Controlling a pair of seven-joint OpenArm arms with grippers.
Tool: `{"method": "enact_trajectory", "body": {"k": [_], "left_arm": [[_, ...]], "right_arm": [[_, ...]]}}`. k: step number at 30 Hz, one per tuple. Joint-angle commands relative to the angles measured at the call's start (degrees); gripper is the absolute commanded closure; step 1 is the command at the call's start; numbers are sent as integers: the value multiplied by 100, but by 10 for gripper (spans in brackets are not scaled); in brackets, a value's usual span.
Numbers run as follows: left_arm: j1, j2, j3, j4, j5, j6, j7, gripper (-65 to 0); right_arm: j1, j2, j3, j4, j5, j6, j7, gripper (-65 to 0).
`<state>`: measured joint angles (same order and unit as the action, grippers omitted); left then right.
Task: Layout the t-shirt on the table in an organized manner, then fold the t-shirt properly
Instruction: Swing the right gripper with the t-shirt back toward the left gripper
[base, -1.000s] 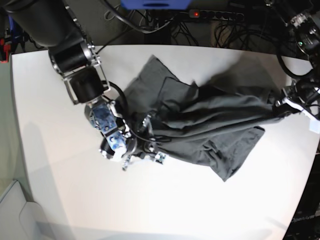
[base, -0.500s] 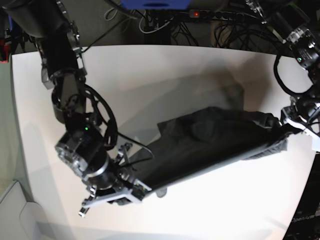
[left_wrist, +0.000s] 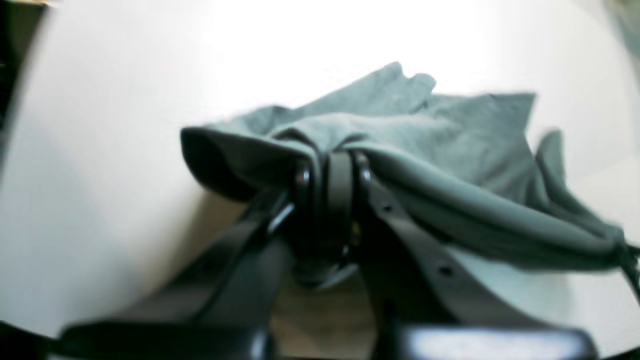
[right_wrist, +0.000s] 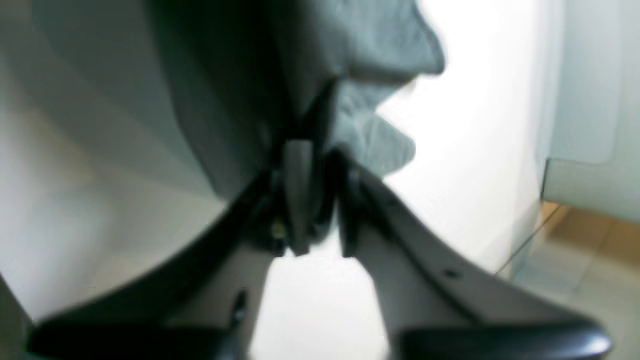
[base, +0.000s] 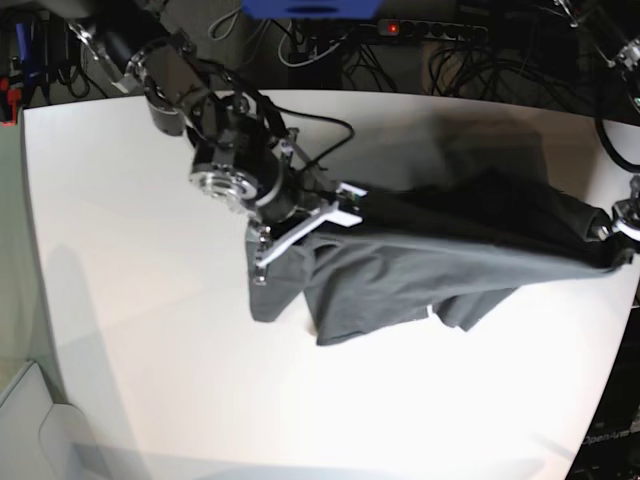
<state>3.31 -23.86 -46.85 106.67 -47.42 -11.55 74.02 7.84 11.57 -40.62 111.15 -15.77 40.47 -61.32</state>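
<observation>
White surface is filling the near part of the base view, with a pale panel sitting beside its near corner on the right-arm side. T-shirt, dark grey, is spanning the gap between the two arms over the middle of the surface, bunched, not folded flat. Its near parts are drooping toward the camera in uneven flaps; a small white label is showing near the lower edge. Behind those, a long fold is running nearly straight from hand to hand, raised at the left end. Left hand is clenching a gathered piece of the shirt, cloth bulging around the fingertips. Right hand is having cloth between its fingers; can't tell whether it's clamping or letting go, view is blurred. More grey cloth is spreading behind the fold, toward the far side. Black cables are looping past the far edge, under something blue.
</observation>
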Motion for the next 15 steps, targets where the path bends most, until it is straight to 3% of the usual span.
{"method": "enact_trajectory", "body": {"k": [1, 8, 15], "left_arm": [[-28, -107, -31, -17, 52, 25, -171, -2], [-37, -107, 21, -342, 1370, -10, -795, -2], [-45, -107, -23, -280, 1511, -18, -936, -2]], "right_arm": [[118, 34, -13, 115, -89, -47, 53, -164], [135, 236, -13, 151, -89, -47, 62, -326], [399, 95, 313, 45, -89, -47, 70, -329]]}}
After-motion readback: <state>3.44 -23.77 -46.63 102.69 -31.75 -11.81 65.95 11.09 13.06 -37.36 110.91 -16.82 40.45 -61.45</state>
